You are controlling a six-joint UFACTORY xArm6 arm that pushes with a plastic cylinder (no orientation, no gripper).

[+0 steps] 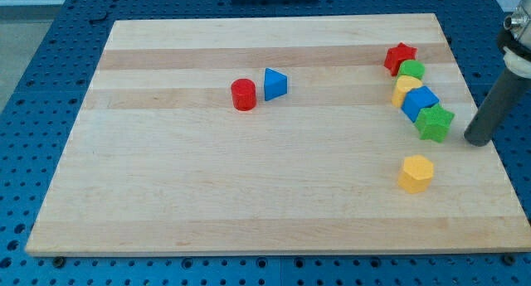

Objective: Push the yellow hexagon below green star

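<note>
Board [249, 203]: pale wooden top, lengthwise grain bands, lying on a blue perforated bench [50, 70] that shows on all sides.
Yellow hexagon [416, 173]: nearest block, toward the view's bottom right; flat on the board, alone, touching nothing.
Yellow hexagon vs green star: sits toward the view's bottom from the star and slightly to the view's left of it; near, with a strip of bare wood between.
My tip [478, 142]: lower end of the dark rod, down at board level by the view's right edge; to the view's right of the green star, close but apart; up and to the right of the yellow hexagon, no contact with any block.
Jaws: none on this rig, plain rod only, nothing held or clamped.
Green star [435, 121]: bottom end of a tight diagonal chain of five blocks at the view's right.
Blue block [419, 102]: boxy shape, next up the chain, pressed against the star.
Second yellow block [405, 88]: partly hidden behind the blue one; shape unclear.
Green block [411, 70]: rounded, exact shape unclear, above the second yellow.
Red star [400, 57]: farthest end of the chain.
Red cylinder [243, 94]: mid-board, upright.
Blue triangle [275, 84]: just to the view's right of the red cylinder, close beside it; contact not resolvable.
</note>
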